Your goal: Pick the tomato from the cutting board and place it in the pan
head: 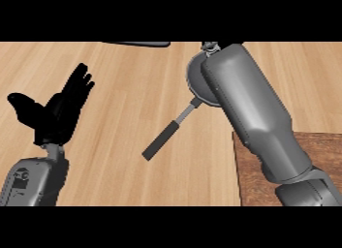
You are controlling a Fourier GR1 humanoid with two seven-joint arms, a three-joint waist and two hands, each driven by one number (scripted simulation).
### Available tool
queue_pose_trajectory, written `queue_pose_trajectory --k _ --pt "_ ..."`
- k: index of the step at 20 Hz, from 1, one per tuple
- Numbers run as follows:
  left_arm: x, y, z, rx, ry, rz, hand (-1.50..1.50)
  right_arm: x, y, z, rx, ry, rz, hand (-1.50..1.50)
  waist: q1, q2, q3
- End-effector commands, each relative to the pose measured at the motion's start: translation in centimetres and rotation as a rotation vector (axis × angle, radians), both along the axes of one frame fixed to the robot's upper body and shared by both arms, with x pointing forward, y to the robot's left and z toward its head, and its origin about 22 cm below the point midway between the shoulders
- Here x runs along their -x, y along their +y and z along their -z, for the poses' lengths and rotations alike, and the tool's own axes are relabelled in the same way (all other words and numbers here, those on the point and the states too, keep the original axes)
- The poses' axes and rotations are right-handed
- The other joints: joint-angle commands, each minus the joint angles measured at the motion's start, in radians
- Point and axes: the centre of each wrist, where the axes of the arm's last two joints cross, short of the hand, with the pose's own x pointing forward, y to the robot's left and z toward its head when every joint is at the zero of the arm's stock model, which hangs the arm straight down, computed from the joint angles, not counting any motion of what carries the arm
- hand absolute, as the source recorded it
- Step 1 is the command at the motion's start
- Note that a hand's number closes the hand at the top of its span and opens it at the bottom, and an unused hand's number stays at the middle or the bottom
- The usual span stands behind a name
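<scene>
Right forearm (252, 111) covering pan (193, 80), left robot hand (59, 109) splayed, well apart leftward

Single head camera, aimed steeply down at the counter (131, 72).
It looks onto the wooden top, close enough that the top fills the frame; the left forearm (30, 181) and right forearm (256, 111) come in from the lower edge, and the cutting board (323, 160) is cropped at the lower right corner.
</scene>
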Motion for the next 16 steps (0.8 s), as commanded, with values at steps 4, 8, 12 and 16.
queue_pose_trajectory --k 4,8,12,16 --pt "1.1 1.3 1.1 0.007 0.008 -0.084 0.00 -0.7 -1.7 4.5 -0.134 -0.085 0.115 1.50 -0.067 -0.014 0.003" --pt "1.5 2.7 1.7 0.009 0.021 -0.071 0.00 -0.8 -2.3 7.6 -0.179 -0.070 0.076 1.50 -0.054 -0.010 0.002" --pt "1.2 1.2 0.6 0.015 -0.005 -0.068 0.00 -1.5 -5.1 11.1 -0.216 -0.039 0.041 1.50 -0.053 0.000 0.003" --pt "1.3 1.3 1.9 0.003 0.012 -0.076 0.00 -1.8 -4.8 12.4 -0.212 0.017 0.077 1.50 -0.057 0.000 0.003"
